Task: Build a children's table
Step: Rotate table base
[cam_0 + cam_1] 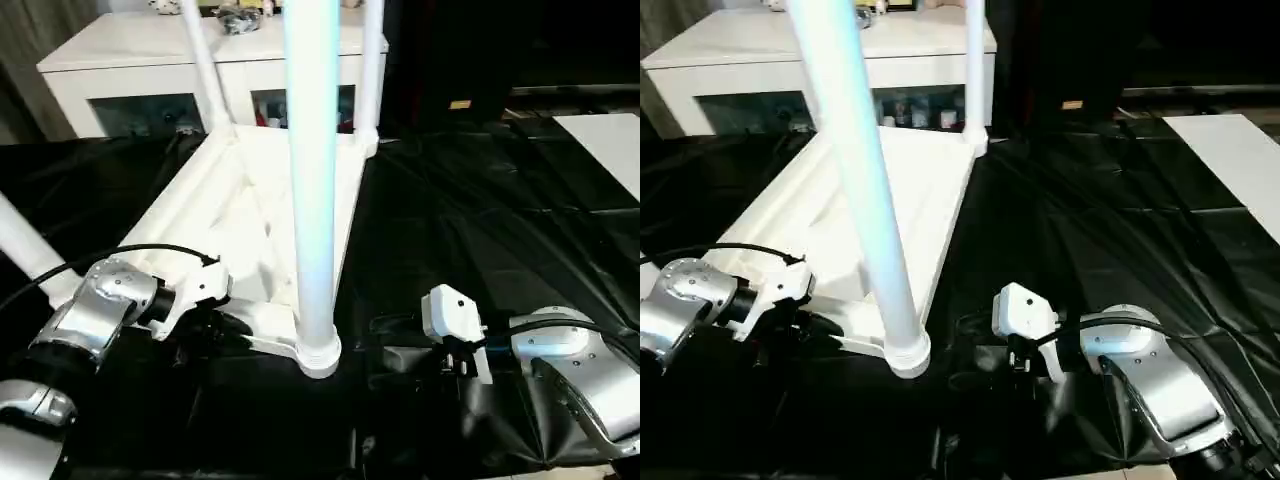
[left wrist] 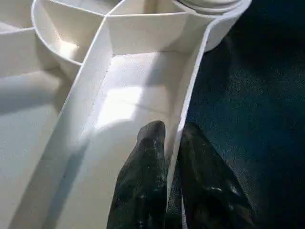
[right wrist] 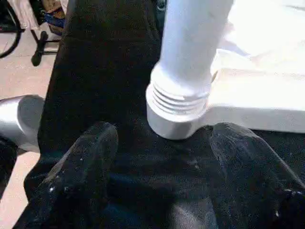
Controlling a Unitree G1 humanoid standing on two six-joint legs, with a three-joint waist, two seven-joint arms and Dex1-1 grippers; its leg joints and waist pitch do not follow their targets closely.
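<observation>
Black sheeting (image 1: 480, 220) covers the work surface, with a white glass-door cabinet (image 1: 130, 70) standing behind it. On the sheeting lies the children's table (image 1: 270, 210), upside down, its ribbed underside facing up. Three white tube legs rise from corner sockets: the near leg (image 1: 312, 170) stands seated in its threaded socket (image 3: 178, 112), and two more stand at the far corners. A fourth leg (image 1: 25, 250) shows slanting at the picture's left edge; whether it is seated cannot be told.

Left claw (image 2: 174, 152): fingers drawn nearly together, clamped on the thin rim wall of the inverted top, one finger inside, one outside. Right claw (image 3: 162, 162): fingers well apart, empty, just short of the near socket, touching nothing.

Risks, as judged:
- The rim wall is thin plastic; a pull by the left claw could flex it or slip off it.
- Dragging the top on the slack sheeting could rumple it and tilt the piece.
- The tall legs make the assembly top-heavy; a nudge from the right claw at the socket could shift it or loosen that leg.
</observation>
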